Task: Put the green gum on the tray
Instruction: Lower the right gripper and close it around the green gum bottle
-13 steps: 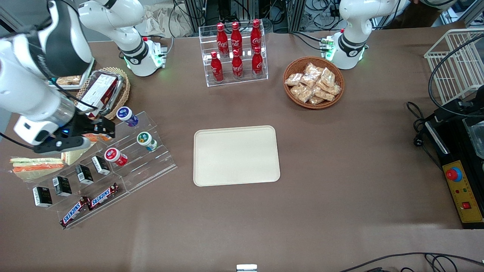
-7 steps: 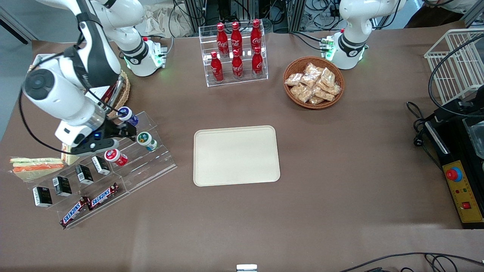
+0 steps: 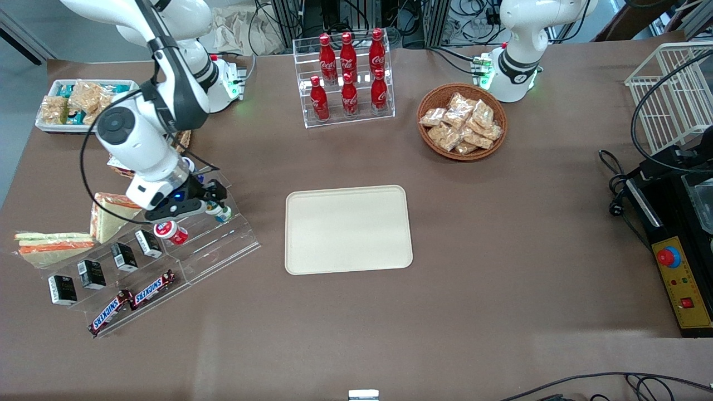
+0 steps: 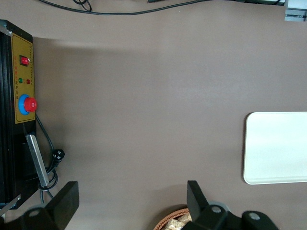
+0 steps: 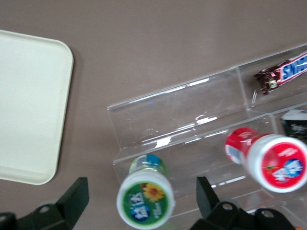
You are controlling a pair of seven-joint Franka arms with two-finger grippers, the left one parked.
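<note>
The green gum (image 5: 145, 199) is a small white bottle with a green lid, standing on a step of a clear acrylic rack (image 3: 223, 245). In the front view the green gum (image 3: 221, 211) is partly covered by my hand. My right gripper (image 5: 142, 200) is open just above it, one finger on each side of the lid, not touching it. In the front view the gripper (image 3: 213, 201) hangs over the rack. The cream-beige tray (image 3: 348, 229) lies flat on the table beside the rack, toward the parked arm's end. It also shows in the right wrist view (image 5: 29, 105).
A red-lidded bottle (image 3: 170, 231) stands on the same rack beside the green gum, with small black boxes on the same step and Snickers bars (image 3: 133, 301) on a nearer step. Sandwiches (image 3: 53, 245), a white dish of snack packets (image 3: 78, 103), a cola bottle rack (image 3: 348, 72) and a wicker snack basket (image 3: 462, 122) surround the area.
My right arm has swung from the working arm's end of the table toward the tray. The gripper has moved along the rack and now straddles the green gum.
</note>
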